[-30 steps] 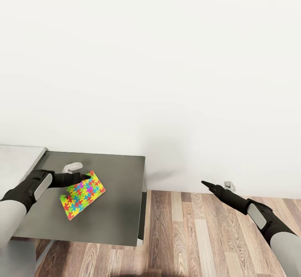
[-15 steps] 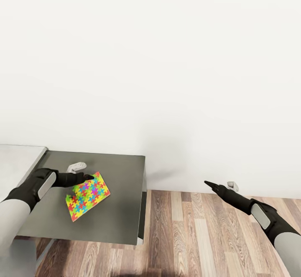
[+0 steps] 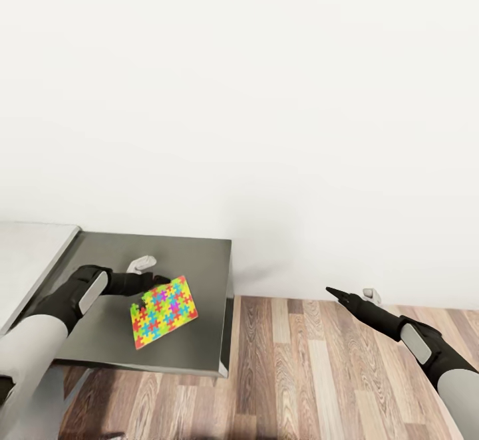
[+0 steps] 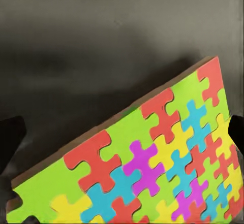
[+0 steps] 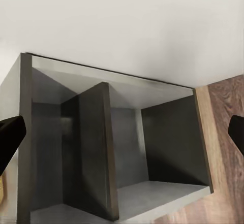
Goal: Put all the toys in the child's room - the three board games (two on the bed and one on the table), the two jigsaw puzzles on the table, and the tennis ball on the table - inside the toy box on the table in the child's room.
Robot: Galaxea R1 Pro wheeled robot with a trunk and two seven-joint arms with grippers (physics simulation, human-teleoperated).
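Since a second ago, the left gripper (image 3: pixel 148 286) has carried the thin multicoloured jigsaw puzzle sheet (image 3: pixel 164 312) rightward, nearer the right edge of the dark grey counter (image 3: pixel 199 260). It clamps the sheet's edge, holding it tilted above the counter top. Out over the wood-plank floor (image 3: pixel 313 373), the right gripper (image 3: pixel 332 292) hangs with its fingers spread apart, holding nothing.

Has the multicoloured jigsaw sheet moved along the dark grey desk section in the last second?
Yes. The multicoloured jigsaw sheet, in the left gripper, has shifted toward the dark grey desk section's right edge.
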